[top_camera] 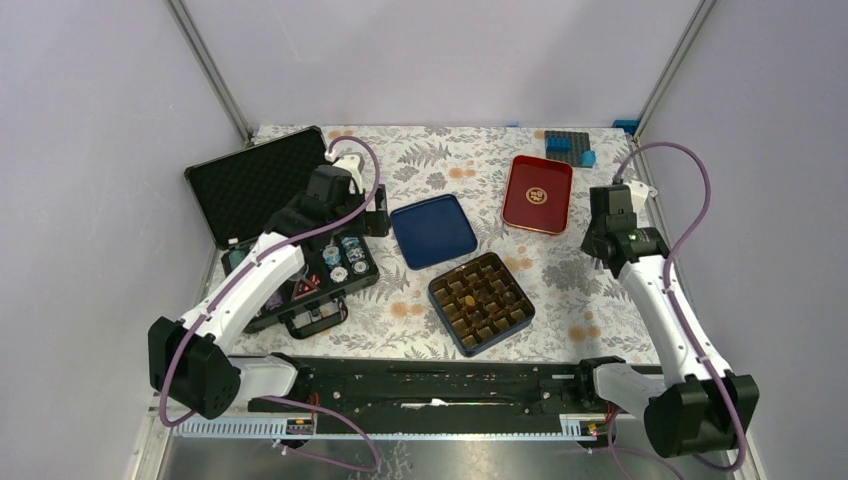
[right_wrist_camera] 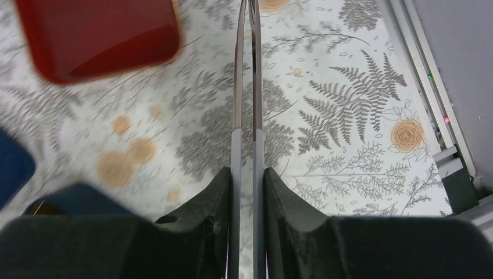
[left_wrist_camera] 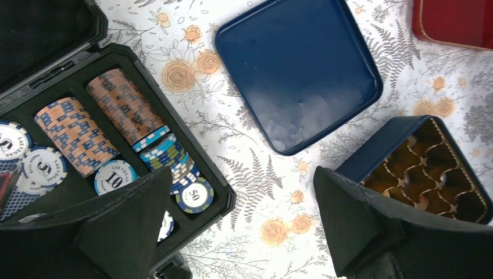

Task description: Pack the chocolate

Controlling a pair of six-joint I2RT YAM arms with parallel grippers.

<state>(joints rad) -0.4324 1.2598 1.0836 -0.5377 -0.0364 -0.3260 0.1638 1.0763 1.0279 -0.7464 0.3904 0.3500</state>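
Left gripper (left_wrist_camera: 242, 174): jaws wide open, above worktop (left_wrist_camera: 244, 139) near box (left_wrist_camera: 377, 152). Right gripper (right_wrist_camera: 247, 174): jaws clamped on thin tweezers (right_wrist_camera: 235, 151), probably.

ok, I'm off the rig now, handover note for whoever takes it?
Left gripper: fingers open, empty, above the cloth between the chip case and the blue box.
Right gripper: fingers shut on thin metal tweezers, above cloth right of the box.
Box open, grid insert inside, lid lying beside it.
Chocolate: none seen loose; cells too small to count fills.
To do, likely: finish filling, lid on.
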